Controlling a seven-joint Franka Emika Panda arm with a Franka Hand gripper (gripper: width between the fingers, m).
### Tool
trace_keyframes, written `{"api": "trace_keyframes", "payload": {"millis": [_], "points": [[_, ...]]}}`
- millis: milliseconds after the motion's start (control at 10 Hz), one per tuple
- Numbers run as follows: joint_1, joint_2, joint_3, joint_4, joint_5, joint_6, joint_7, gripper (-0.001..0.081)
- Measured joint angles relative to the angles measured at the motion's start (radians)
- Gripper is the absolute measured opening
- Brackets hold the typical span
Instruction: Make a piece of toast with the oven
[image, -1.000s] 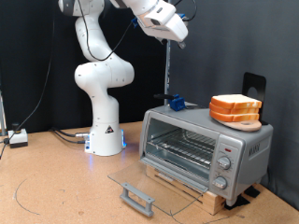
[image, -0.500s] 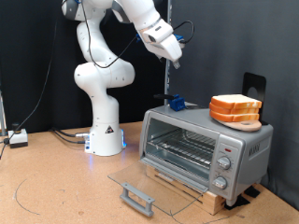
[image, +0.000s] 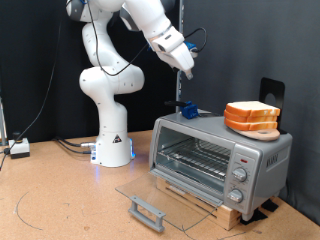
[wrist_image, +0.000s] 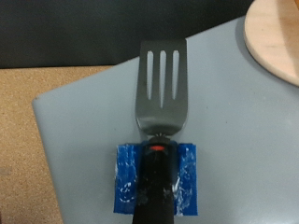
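Note:
The silver-grey oven (image: 262, 152) stands at the exterior view's right with its glass door (image: 150, 193) folded down flat and the wire rack (image: 195, 155) bare. A stack of bread slices (image: 252, 117) lies on its top, and the edge of the board under it shows in the wrist view (wrist_image: 278, 42). No single slice of toast shows. A black slotted spatula (wrist_image: 162, 89) rests its blade on the oven top, held in a blue block (image: 187, 110), with its thin handle (image: 180, 92) sticking out nearly level. My gripper (image: 187, 70) hangs just above the handle. Its fingers do not show in the wrist view.
The oven sits on a wooden base (image: 215, 205) on a brown table. The door's grey bar handle (image: 147, 212) juts out at the exterior view's bottom. The robot's white base (image: 110, 140) stands at the left, with cables (image: 70, 145) and a small box (image: 18, 148) beside it.
The gripper has come down from the exterior view's top towards the spatula's handle and tilted. Oven, bread and spatula have not moved.

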Motion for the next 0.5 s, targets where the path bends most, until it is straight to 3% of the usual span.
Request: {"api": "trace_keyframes", "payload": {"millis": [500], "points": [[0.002,0.008,0.047,-0.088,-0.021,0.067,-0.074,0.0807]]}}
